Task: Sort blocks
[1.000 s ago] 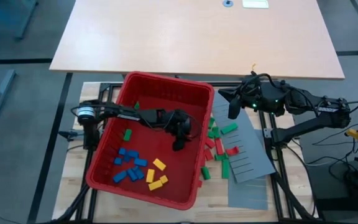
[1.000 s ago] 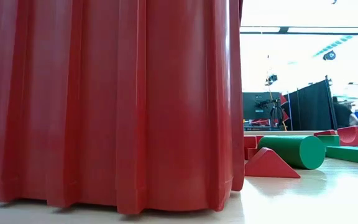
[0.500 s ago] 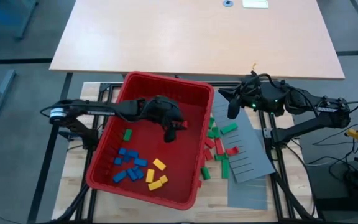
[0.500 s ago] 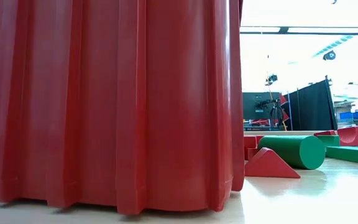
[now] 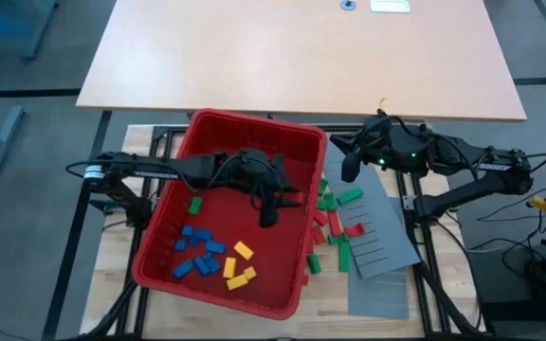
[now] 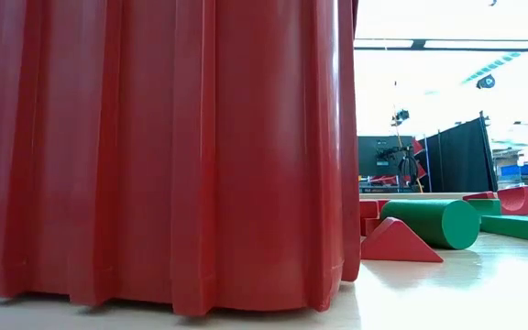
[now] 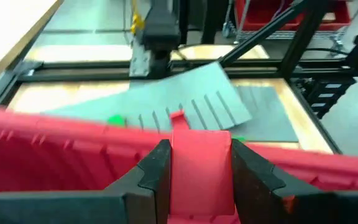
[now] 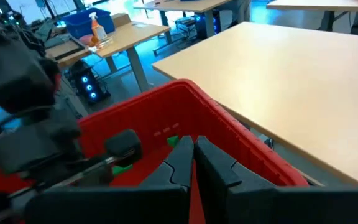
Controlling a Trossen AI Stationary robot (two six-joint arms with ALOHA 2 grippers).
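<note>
1. The blocks are split around the red bin (image 5: 297, 284): blue ones (image 5: 197, 252) and yellow ones (image 5: 239, 266) sit on the bin floor toward its near end, with two green blocks (image 5: 194, 205) in there too. The red and green blocks (image 5: 333, 220) lie just outside the bin's right wall, some on the grey slotted panel (image 5: 379, 239).
2. Handling guess: these look like rigid little bricks, light, smooth-sided and probably a bit slippery. I'd pinch one across its narrow faces near the middle so it doesn't twist out. Nothing fragile here, I reckon.
3. The left gripper (image 5: 271, 206) is over the bin's right half, close to the right wall. The left wrist view shows its fingers (image 7: 156, 171) clamped on a red block (image 7: 200, 165), held upright between them, with the bin wall and the slotted panel just beyond.
4. The left arm reaches in across the bin's left wall, stretched out low and nearly level, with the wrist dipping down at the end.
5. The right gripper (image 5: 348, 167) hangs just outside the bin's far right corner, above the loose red and green blocks. Its fingers (image 8: 180, 163) are pressed together with nothing in them. That arm is folded back toward the bench's right edge, looks like it's just waiting.
</note>
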